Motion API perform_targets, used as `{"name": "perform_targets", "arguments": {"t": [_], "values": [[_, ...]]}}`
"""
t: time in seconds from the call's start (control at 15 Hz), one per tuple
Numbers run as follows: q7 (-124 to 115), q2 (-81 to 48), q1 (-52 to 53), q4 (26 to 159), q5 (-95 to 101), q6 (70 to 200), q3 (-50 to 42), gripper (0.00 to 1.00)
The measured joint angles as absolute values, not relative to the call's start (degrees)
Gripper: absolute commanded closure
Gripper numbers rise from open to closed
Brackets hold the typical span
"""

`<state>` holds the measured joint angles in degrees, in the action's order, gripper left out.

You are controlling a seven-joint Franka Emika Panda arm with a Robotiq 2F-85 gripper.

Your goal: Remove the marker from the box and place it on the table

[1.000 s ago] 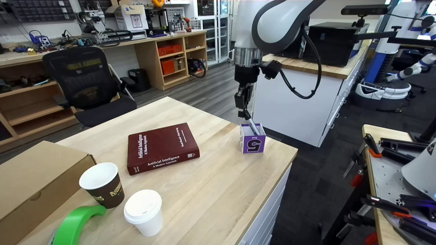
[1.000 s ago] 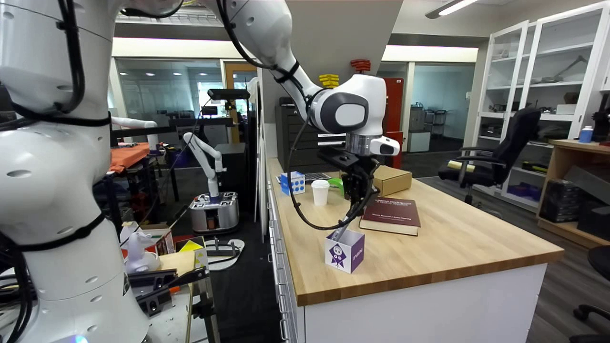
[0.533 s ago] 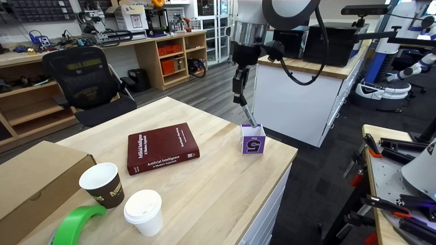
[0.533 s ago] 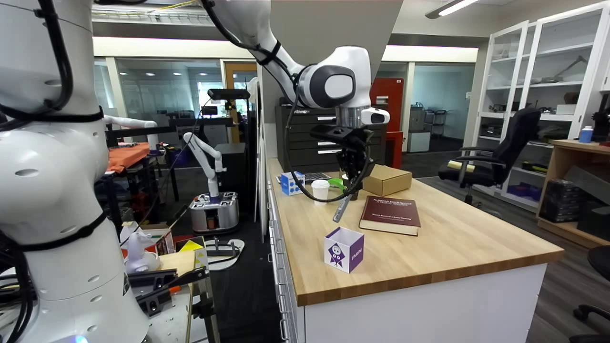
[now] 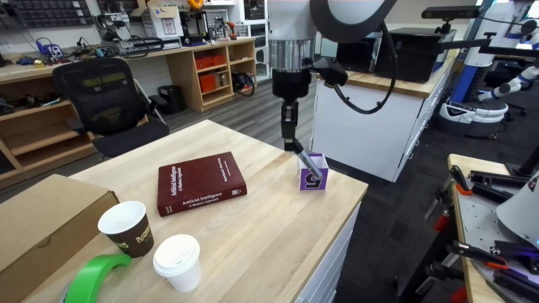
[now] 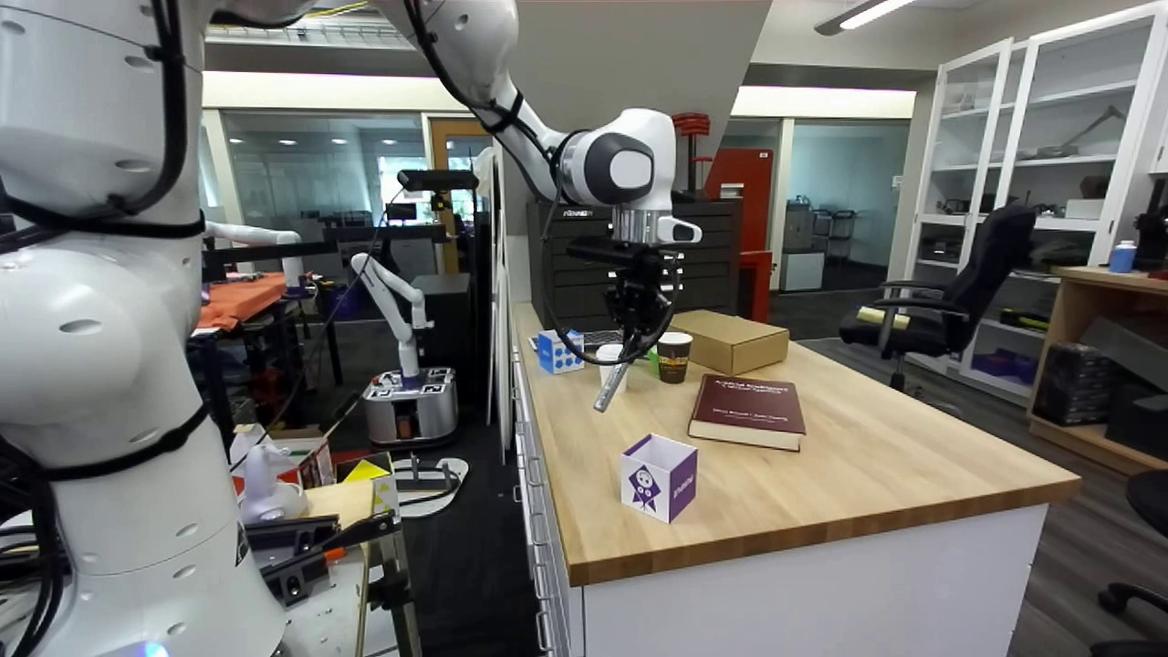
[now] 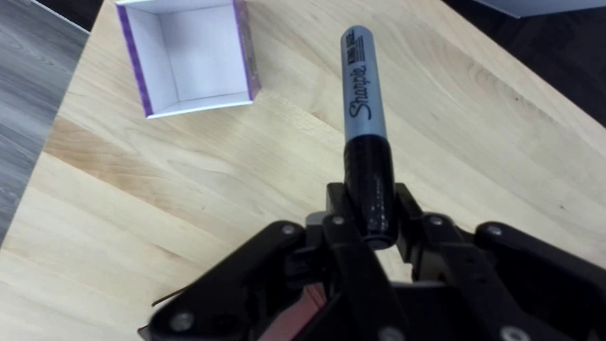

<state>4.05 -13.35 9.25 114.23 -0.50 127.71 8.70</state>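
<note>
Pale wood planks make up the desk [image 5: 252,227] beneath me, and above them, in mid-air, hangs the marker [image 7: 365,128], slanted, its grey barrel end lowest. What is new is that it is out: unlike a second ago, that end no longer stands inside the box [image 7: 203,54] but hangs off to one side, apart from its walls. In an exterior view the barrel [image 5: 309,165] crosses the box's numbered face, yet the wrist view shows wood between the two. My fingers [image 7: 337,199] pinch the black cap from both sides, and the grip looks firm. So I judge the removal finished and only the placing left: I should come down until the barrel meets wood. Because of the slant, the free end will probably touch first, and the round body could swivel or roll once I let go, so a slow, low release seems wise. Close by, the box keeps its spot, upright, mouth up, its white inner floor in plain sight. Farther out lies the maroon book [image 5: 202,184], flat, and beyond that stand the dark paper cup [image 5: 128,233] and the lidded white cup [image 5: 177,263], with the brown carton [image 5: 50,214] near the dark one.
</note>
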Motion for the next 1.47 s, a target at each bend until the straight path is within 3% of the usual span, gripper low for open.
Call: {"name": "perform_targets", "arguments": {"t": [1.0, 1.07, 1.27, 1.47], "values": [[8.31, -36.93, 10.24, 96.02, 1.16, 118.21, 7.83, 0.92], [8.59, -38.11, 10.22, 94.63, 1.34, 117.06, 7.69, 0.49], [9.04, -41.29, 10.18, 90.70, 1.51, 113.84, 7.57, 0.38], [9.24, -43.15, 10.07, 88.28, 1.51, 112.68, 7.56, 0.17]]}}
